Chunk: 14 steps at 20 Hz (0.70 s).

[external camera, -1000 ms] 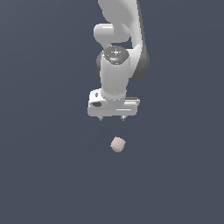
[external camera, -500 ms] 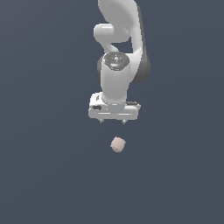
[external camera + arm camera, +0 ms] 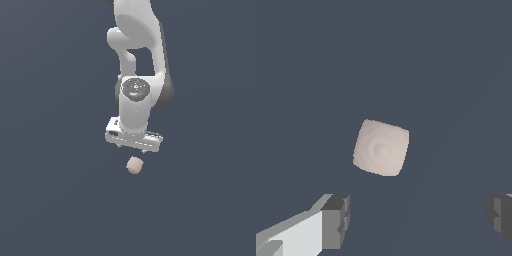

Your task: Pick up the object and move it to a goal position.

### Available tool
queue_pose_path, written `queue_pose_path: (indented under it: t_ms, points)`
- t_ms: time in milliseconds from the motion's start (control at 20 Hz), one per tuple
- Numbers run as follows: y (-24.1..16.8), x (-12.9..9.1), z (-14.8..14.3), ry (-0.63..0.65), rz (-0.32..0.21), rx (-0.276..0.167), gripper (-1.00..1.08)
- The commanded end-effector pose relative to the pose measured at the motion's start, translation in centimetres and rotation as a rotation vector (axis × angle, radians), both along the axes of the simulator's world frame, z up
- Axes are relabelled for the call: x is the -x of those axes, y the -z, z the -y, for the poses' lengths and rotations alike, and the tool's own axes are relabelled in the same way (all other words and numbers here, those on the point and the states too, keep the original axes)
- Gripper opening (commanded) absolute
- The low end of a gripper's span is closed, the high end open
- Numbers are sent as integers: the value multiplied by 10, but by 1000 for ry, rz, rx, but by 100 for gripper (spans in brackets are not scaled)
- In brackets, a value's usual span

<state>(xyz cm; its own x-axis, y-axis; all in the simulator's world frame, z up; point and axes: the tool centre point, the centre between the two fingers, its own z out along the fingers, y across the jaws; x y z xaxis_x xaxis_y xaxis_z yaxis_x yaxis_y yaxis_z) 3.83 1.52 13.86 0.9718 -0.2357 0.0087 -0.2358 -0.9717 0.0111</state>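
- Gripper (image 3: 136, 148) spread wide, grasping nothing, poised just above the object (image 3: 134, 165).
- Object (image 3: 381, 147) resting on the dark floor, not yet between the fingertips (image 3: 336, 220).
- Approach step, by the look of it.
- Next: centre over it, descend, clamp.

both renders are evenly and softly lit, moderately dim, against a flat slate-blue ground (image 3: 50, 200) with no glare. the white arm (image 3: 136, 45) shades gently to grey on its sides, brightest on the faces toward the camera. no clear cast shadow shows in the exterior view. edges look slightly soft and low in resolution. in the wrist view, faint diagonal bands darken the ground, and the object (image 3: 381, 148) shows smooth concentric shading.
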Motion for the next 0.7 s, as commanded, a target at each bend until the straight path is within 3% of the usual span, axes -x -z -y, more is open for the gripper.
queue_pose_path:
  t_ms: [0,650]
  points:
    - [11,-7,-4,63,-1,-4,100]
    - [47,-26,-16,250,-4,-13,100]
